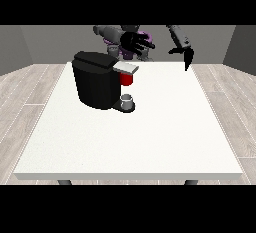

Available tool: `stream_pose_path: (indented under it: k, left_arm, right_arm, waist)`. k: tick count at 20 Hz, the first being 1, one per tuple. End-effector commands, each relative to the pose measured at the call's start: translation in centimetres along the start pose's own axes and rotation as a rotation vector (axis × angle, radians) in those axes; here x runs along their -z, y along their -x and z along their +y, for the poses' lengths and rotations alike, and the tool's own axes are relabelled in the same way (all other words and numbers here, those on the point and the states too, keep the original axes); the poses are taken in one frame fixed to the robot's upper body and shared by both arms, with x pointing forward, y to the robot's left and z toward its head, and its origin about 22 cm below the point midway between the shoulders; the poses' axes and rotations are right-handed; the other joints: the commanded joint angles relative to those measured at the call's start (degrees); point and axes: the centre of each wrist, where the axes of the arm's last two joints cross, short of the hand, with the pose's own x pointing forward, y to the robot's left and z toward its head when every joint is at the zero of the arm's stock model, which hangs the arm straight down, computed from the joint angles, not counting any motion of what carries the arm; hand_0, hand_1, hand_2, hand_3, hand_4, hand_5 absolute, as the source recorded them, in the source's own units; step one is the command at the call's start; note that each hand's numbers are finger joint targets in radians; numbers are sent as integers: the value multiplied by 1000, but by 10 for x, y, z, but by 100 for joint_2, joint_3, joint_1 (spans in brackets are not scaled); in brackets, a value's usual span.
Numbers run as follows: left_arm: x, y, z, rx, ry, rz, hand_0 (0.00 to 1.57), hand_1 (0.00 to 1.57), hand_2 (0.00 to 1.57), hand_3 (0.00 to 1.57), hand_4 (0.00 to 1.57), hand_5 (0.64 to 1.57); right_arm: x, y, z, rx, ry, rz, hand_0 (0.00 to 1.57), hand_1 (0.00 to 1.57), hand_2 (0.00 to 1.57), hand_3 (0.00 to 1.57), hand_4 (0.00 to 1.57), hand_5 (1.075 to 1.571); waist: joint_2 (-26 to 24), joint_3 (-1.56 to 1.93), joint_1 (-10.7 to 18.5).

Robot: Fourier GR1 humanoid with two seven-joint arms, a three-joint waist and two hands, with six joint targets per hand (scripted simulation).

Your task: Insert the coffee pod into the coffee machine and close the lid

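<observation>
the table [150, 142] is the biggest thing before me, white and broad. on its far half, toward the view's left, stands the machine [95, 84], a black block with its lid [126, 67] lying flat and grey over the brew head. under that lid i see a red shape [127, 79], which i take for the pod, already seated in the head, though i cannot tell how deep it sits. below it, on the machine's base, stands a small grey cup [127, 99].

my hand at the view's left [134, 41] hangs above and just behind the machine, fingers spread apart and straight, holding nothing. my hand at the view's right [187, 56] is well apart from the machine, near the table's far edge, fingers pointing down and relaxed, also empty.

i judge the pod is in and the lid is down or almost down, so what remains is to make sure of the closing. to do it well i would bring the hand at the view's left down over the lid's free end with flat fingers, press straight down rather than sideways so the machine does not slide, and keep clear of the cup. the other hand should stay out of the way.
</observation>
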Motion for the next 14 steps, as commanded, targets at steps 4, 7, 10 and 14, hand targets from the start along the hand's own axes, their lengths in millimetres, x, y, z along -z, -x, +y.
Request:
stream_pose_path:
  k: [4, 7, 10, 14]
  left_arm:
    - [-21, 16, -5, -23, -14, 18, 0, 0, 0, 0, 385, 1571]
    - [-7, 20, -11, -9, -9, 20, 0, 0, 0, 0, 353, 1571]
    - [-29, 35, -14, -26, 4, 19, 0, 0, 0, 0, 168, 1571]
    - [-5, 26, -19, -18, 7, 11, 0, 0, 0, 0, 168, 1571]
  right_arm:
    - [-3, 1, 15, 19, -94, -39, 0, 0, 0, 0, 385, 1571]
    - [-28, 2, 42, 75, -149, -35, 0, 0, 0, 0, 429, 1571]
    - [-38, 3, 53, 64, -209, -43, 0, 0, 0, 0, 487, 1571]
    - [-64, 11, 70, 108, -344, -148, 0, 0, 0, 0, 493, 1571]
  waist:
    - [-207, -4, -80]
    - [-260, -4, -102]
    - [-251, -6, -58]
    - [-219, -3, -40]
